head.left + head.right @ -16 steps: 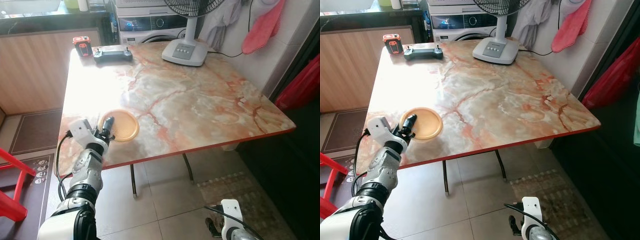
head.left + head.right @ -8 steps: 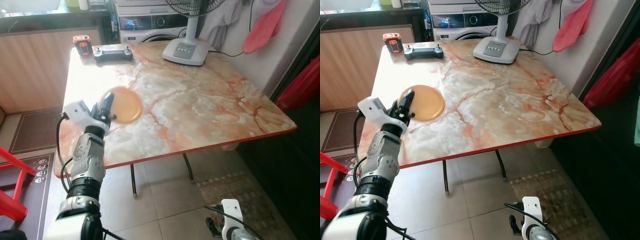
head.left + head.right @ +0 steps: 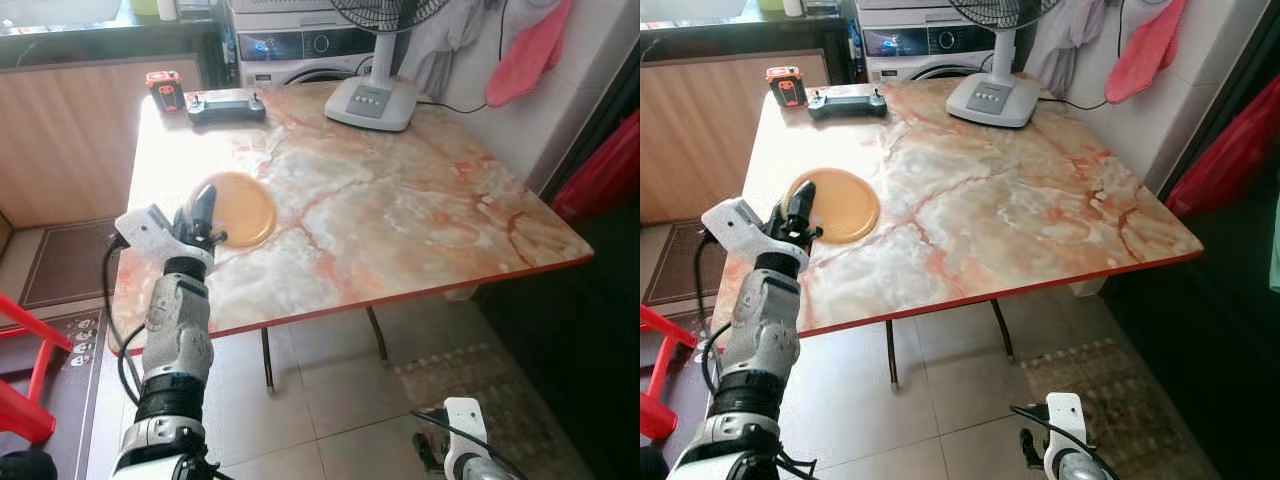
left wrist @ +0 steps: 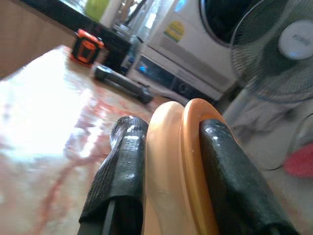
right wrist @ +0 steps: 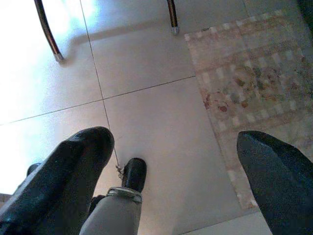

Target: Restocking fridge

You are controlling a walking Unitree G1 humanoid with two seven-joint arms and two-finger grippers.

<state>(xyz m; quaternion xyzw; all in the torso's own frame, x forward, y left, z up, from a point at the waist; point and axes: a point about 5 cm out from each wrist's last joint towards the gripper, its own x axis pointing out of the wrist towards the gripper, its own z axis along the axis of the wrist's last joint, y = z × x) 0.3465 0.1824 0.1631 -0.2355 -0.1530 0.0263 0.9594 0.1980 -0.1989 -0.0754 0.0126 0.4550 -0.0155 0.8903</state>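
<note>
Fingers (image 4: 122, 171) of the left gripper (image 3: 205, 215) are pinching the orange plate (image 3: 238, 208) by its rim, tilted above the tabletop (image 3: 400, 190) near its left edge. Such a thin edge grip is risking slippage. Right gripper (image 5: 176, 166) is hanging wide open over the floor (image 5: 146, 98).

A marble-topped table (image 3: 400, 200) stands on pale floor tiles (image 3: 330, 400), with a washing machine (image 3: 300, 45) behind.

You see a glossy marble table (image 3: 400, 200), a smooth plastic-looking orange plate (image 3: 240, 208), and shiny floor tiles (image 5: 146, 122).
</note>
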